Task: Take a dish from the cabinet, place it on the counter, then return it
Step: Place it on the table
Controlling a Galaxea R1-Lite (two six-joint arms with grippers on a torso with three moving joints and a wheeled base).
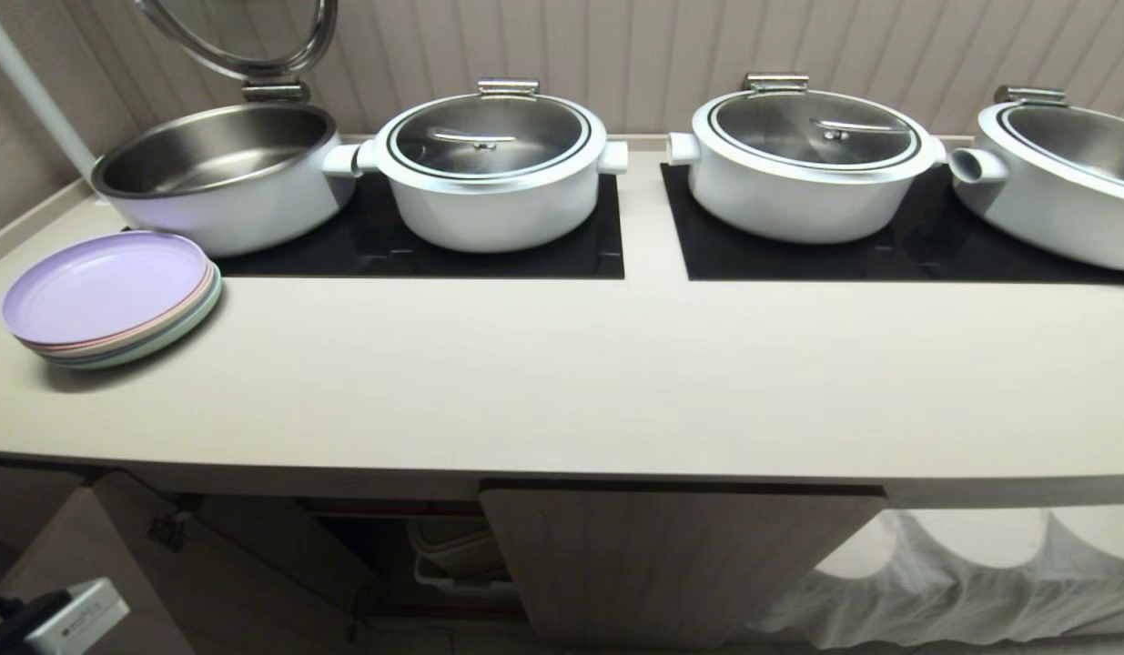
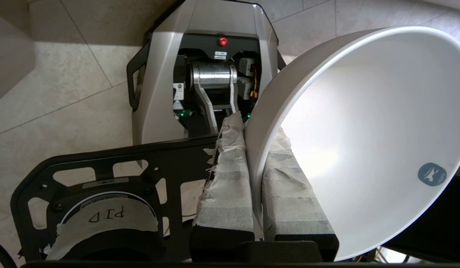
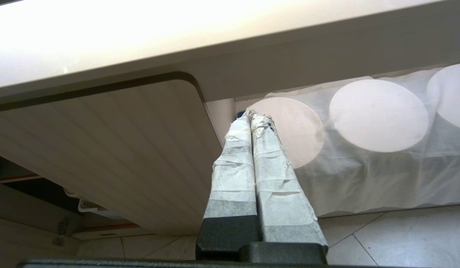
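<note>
Dish (image 2: 364, 141) pinched by its rim in left gripper (image 2: 252, 175), below counter (image 1: 562, 382) edge, over floor tiles. Right gripper (image 3: 252, 123) pressed shut, empty, just under counter lip beside closed cabinet (image 3: 103, 149) door.

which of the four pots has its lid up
The leftmost pot, beside the plates: its lid is tipped up, showing the steel inside. The others are covered.
</note>
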